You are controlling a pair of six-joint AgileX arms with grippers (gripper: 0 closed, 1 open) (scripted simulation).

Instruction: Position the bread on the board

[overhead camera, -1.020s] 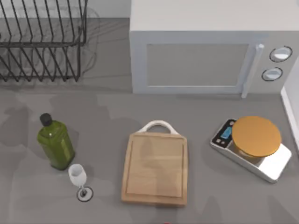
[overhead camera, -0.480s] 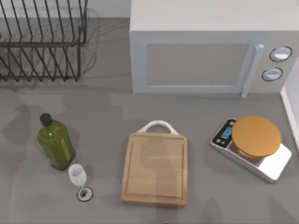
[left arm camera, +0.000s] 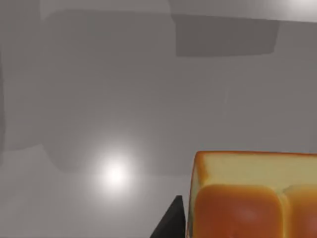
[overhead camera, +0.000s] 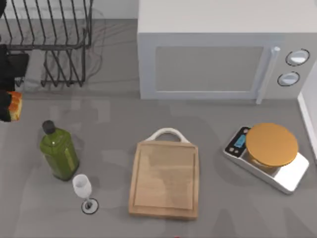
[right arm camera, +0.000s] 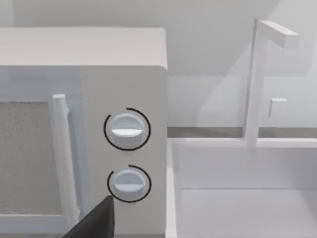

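Note:
The bread (overhead camera: 14, 105), a small orange chunk with a paler side, hangs at the far left edge of the top view, above the table in front of the dish rack. My left gripper (overhead camera: 7, 105) is shut on it, its dark arm reaching in from the left. In the left wrist view the bread (left arm camera: 252, 198) shows close up beside one dark finger (left arm camera: 171, 225). The board (overhead camera: 164, 179), light wood with a white loop handle (overhead camera: 168, 133), lies flat at the table's middle front, far right of the bread. One dark finger (right arm camera: 94, 220) of my right gripper shows before the microwave's knobs.
A green bottle (overhead camera: 58, 151) and a wine glass (overhead camera: 83, 188) stand between the bread and the board. A wire dish rack (overhead camera: 44, 39) is at the back left, a microwave (overhead camera: 218, 54) at the back, and a silver scale (overhead camera: 270, 154) at the right.
My left arm has come into the top view at the far left edge, holding the bread. The board, bottle, glass and scale have not moved.

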